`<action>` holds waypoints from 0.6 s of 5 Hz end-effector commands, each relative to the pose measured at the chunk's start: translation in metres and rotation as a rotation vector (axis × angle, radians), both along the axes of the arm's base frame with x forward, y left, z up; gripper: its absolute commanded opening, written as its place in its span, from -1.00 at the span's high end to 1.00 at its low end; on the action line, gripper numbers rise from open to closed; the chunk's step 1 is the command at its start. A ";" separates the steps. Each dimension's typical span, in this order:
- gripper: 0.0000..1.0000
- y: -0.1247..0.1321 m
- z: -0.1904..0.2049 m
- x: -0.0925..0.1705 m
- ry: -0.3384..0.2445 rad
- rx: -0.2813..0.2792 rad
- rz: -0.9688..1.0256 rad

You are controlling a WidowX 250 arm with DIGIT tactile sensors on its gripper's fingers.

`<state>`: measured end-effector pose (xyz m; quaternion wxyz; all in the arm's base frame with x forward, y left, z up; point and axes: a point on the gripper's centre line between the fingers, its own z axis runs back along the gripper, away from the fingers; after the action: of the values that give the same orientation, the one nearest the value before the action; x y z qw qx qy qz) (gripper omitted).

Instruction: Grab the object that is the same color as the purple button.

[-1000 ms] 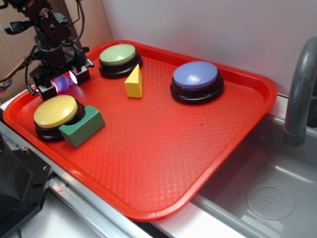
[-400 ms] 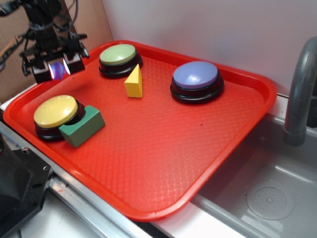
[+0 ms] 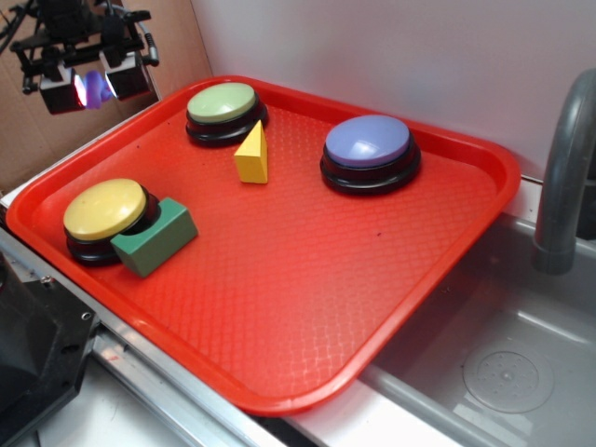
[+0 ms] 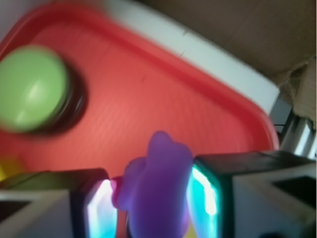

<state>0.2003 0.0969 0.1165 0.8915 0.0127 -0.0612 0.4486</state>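
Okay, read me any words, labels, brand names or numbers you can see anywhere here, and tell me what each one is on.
None: no readable text shows in either view.
The purple button, green button and yellow button have plain tops.
The yellow wedge, green block and red tray carry no marks.
The purple toy in the claw is unmarked; the wrist view is blurred.

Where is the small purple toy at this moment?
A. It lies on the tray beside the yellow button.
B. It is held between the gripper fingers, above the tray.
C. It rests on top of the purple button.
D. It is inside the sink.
B: the wrist view shows the purple toy clamped between the gripper pads, and the exterior view shows that gripper raised off the red tray.
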 end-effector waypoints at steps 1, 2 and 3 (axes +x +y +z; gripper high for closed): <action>1.00 -0.031 0.049 -0.011 -0.030 -0.043 -0.368; 1.00 -0.047 0.049 -0.012 -0.057 -0.139 -0.589; 1.00 -0.054 0.047 -0.014 -0.088 -0.090 -0.621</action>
<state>0.1909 0.0251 0.1535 0.9829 -0.0662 -0.0663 0.1586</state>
